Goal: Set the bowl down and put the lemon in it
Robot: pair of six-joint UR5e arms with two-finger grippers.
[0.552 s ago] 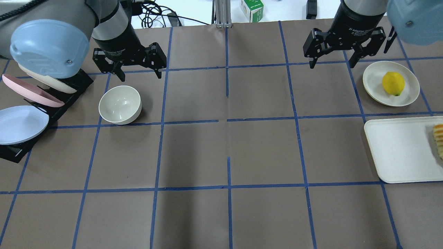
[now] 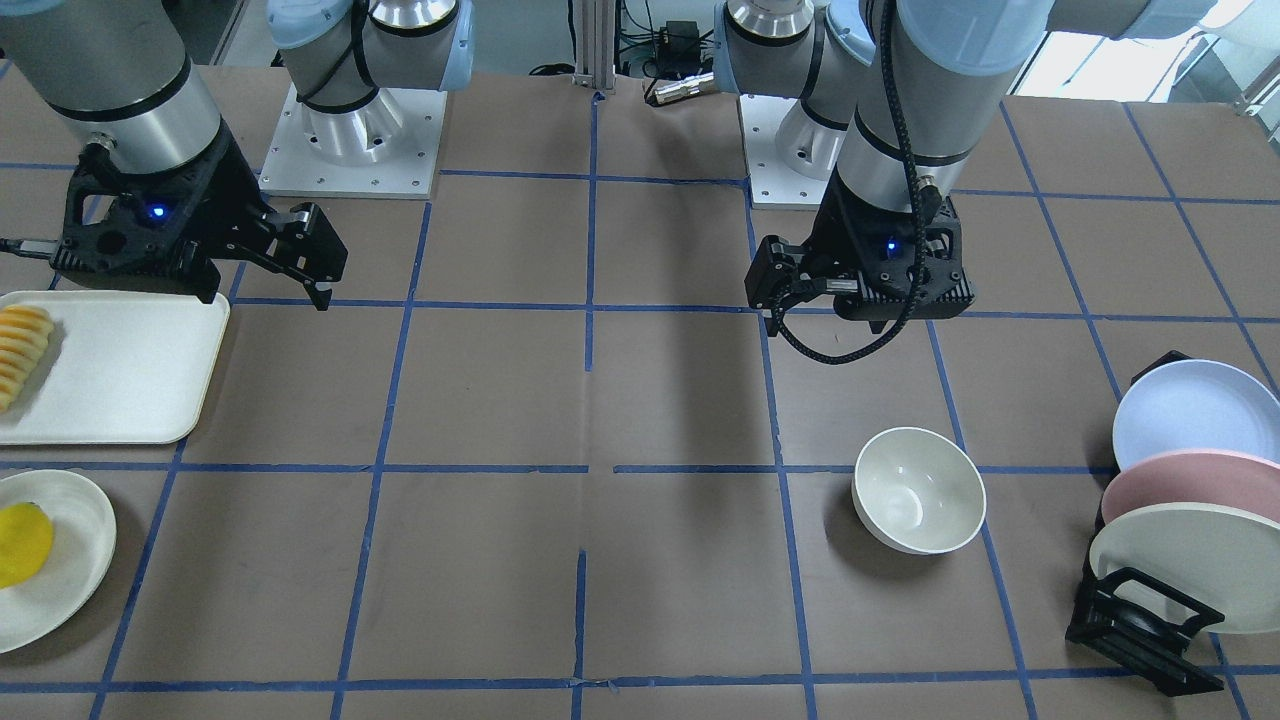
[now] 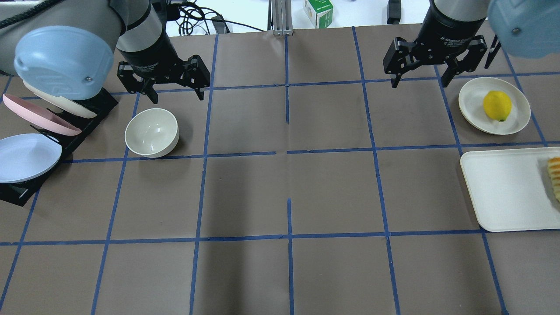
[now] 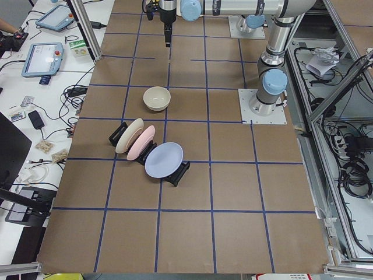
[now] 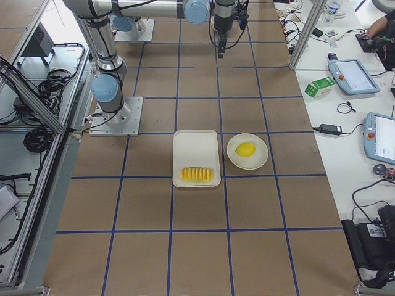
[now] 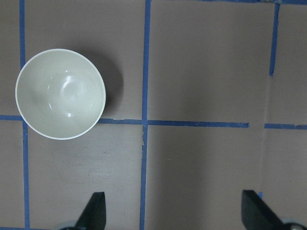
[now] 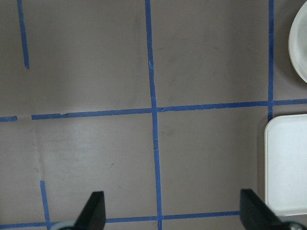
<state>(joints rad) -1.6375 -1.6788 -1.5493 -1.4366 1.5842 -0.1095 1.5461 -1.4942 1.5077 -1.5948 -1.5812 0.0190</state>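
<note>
Some things I only half see. The sliced food (image 3: pixel 554 177) is cut by the overhead view's right edge, and my left arm's blue cap covers part of the cream plate in the black rack (image 3: pixel 15 192). My right wrist camera catches only a sliver of the round plate (image 3: pixel 470 103) and one side of the tray (image 3: pixel 503 188), and the lemon not at all. In the front-facing view my left fingers are spread open, one sticking out beside the gripper body.

Against the overhead picture of a moment ago, almost nothing differs. Bowl and lemon lie where they were, and both my grippers hang in nearly the same spots.

The bowl (image 3: pixel 152 132) stands upright on the table (image 3: pixel 284 192), with nothing in it, just beside the rack. It lies just ahead of my left gripper (image 3: pixel 177 97), whose fingers are spread wide above the paper and touch nothing. The lemon (image 3: pixel 497 105) rests on the round plate at the far right, well apart from the bowl. My right gripper (image 3: pixel 419 84) hangs near that plate, likewise wide and holding nothing. The tray carries only the sliced food, at its outer end.
</note>
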